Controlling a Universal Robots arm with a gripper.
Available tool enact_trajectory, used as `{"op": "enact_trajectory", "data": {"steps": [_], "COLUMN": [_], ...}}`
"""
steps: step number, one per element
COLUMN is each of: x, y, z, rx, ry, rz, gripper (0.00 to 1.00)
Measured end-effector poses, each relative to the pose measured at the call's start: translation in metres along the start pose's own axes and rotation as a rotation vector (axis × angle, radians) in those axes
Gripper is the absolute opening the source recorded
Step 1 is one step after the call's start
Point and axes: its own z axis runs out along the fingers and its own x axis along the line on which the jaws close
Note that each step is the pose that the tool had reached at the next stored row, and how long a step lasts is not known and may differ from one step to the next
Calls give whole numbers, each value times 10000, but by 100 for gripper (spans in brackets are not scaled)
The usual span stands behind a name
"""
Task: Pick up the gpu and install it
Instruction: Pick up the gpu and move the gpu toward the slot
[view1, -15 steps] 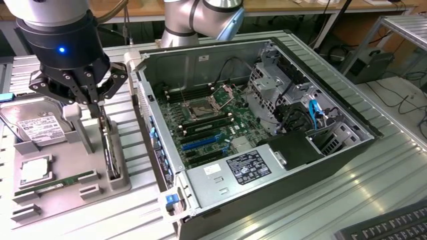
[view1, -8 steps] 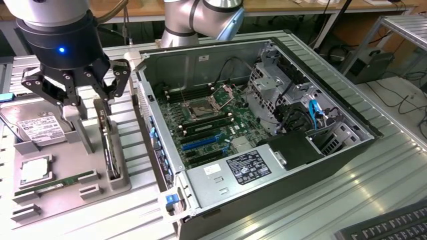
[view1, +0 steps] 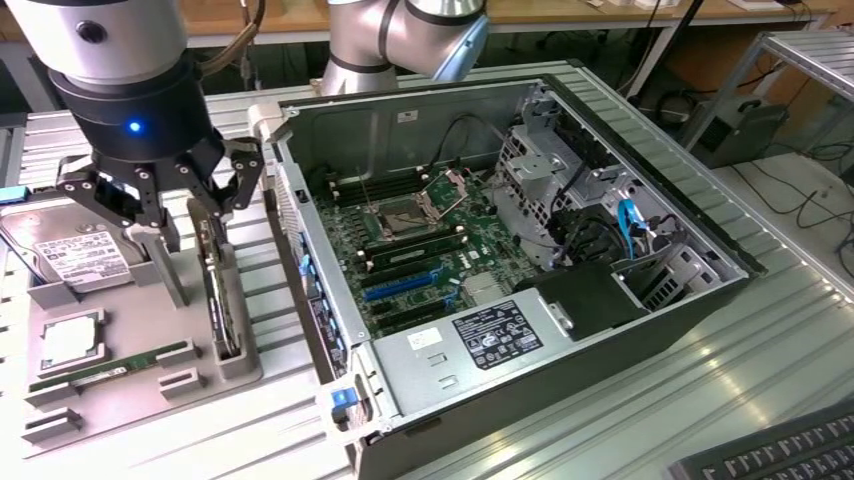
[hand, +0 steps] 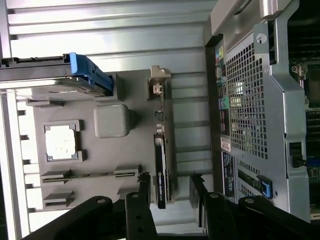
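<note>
The gpu (view1: 218, 290) stands on edge in a slot of the grey parts tray (view1: 254, 375), a thin dark card with its silver bracket (hand: 159, 82) at one end. My gripper (view1: 187, 215) hangs open just above it, at the exterior view's left beside the computer case. In the wrist view the card's dark edge (hand: 160, 177) lies between my two black fingers (hand: 145, 187), with a gap on each side. Nothing is held. The open case (view1: 534, 250) shows the motherboard with blue expansion slots (view1: 400, 287).
On the same tray lie a silver hard drive with a white label (view1: 80, 255), a processor chip (view1: 67, 340) and a green memory stick (view1: 114, 365). A grey block (hand: 111, 120) rises from the tray near the card. The case's rear wall (hand: 250, 110) stands close by.
</note>
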Motion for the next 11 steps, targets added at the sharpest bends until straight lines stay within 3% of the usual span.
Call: {"op": "enact_trajectory", "data": {"steps": [11], "x": [5], "y": [-9], "z": [223], "rx": [0], "ry": [1], "rz": [-1], "gripper": [45]}}
